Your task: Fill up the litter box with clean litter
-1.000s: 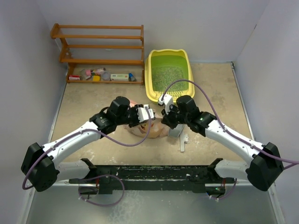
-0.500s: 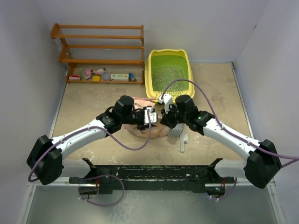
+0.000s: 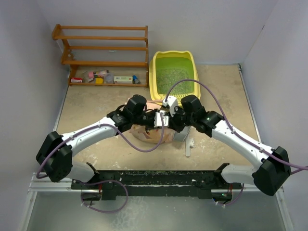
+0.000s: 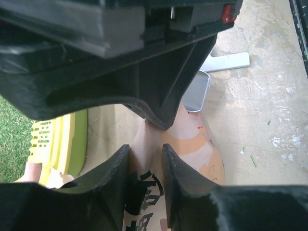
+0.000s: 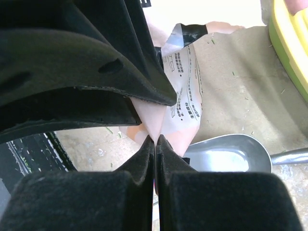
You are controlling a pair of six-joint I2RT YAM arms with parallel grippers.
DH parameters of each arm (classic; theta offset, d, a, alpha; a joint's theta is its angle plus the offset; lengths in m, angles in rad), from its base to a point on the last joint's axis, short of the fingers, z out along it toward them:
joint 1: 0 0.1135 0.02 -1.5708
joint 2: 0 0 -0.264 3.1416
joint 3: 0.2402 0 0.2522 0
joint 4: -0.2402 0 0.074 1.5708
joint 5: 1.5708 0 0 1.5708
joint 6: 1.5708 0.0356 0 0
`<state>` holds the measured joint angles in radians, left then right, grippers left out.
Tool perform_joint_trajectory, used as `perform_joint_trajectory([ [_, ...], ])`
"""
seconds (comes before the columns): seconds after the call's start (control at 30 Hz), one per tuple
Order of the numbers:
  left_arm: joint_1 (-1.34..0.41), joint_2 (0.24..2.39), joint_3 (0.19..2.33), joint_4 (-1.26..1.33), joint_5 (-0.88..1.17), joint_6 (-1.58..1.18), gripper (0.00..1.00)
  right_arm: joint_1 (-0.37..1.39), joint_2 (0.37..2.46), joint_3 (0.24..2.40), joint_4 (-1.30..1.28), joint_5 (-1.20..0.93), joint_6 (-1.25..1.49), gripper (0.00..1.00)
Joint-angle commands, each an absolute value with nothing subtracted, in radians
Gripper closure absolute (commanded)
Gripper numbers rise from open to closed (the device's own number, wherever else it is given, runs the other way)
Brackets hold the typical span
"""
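- Your R gripper: fingers pressed tight together, w/ a thin fold of the bag nipped at the tips. It's clamped on the pink-tan film.
- Your L gripper: fingers apart, straddling a ridge of the same bag. The printed film fills the gap betw. them. You can't tell from the wrist view whether they squeeze it or just sit either side.
- In the top view both grippers sit nose to nose over the bag, approx. mid-table. The L arm comes in from the left, the R arm from the right.
- Beyond them, at the far side of the table, you have the litter box. It's near both grippers but apart from them, and its near yellow lip lies just past the bag's far edge. In the L wrist view that slotted lip shows left of the fingers.
- The clean litter is a pale gritty patch in the green basin, mostly middle and near part. Bare green shows toward the far end. It's apart from both grippers.
- The grey scoop lies on the table just beside the bag on the R-arm side. Its bowl is below the R wrist and its handle points away from the near edge.
- The wooden shelf rack stands in the far left corner w/ small items on the bottom shelf, well apart from the grippers.
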<state>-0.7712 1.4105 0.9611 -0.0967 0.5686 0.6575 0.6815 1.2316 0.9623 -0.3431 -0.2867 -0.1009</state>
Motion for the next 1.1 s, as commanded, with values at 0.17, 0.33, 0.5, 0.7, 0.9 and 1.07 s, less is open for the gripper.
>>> perform_joint_trajectory([
  [0.17,-0.775,1.438,1.044,-0.274,0.479,0.669,1.0,0.685,1.154,1.025,-0.302,-0.318,-0.094,1.0],
  [0.33,-0.776,1.5,1.123,-0.329,0.496,0.61,1.0,0.685,1.17,1.029,-0.275,-0.319,-0.092,0.8],
  [0.5,-0.776,1.52,1.143,-0.319,0.526,0.581,1.0,0.685,1.204,1.032,-0.278,-0.347,-0.091,0.66],
  [0.7,-0.775,1.501,1.129,-0.316,0.515,0.582,1.0,0.684,1.204,0.968,-0.276,-0.299,-0.083,0.71],
  [0.9,-0.774,1.452,1.109,-0.31,0.498,0.59,1.0,0.685,1.155,0.88,-0.201,-0.231,-0.038,0.7],
  [1.07,-0.774,1.435,1.107,-0.309,0.498,0.584,1.0,0.686,1.166,0.832,-0.156,-0.255,-0.009,1.0],
])
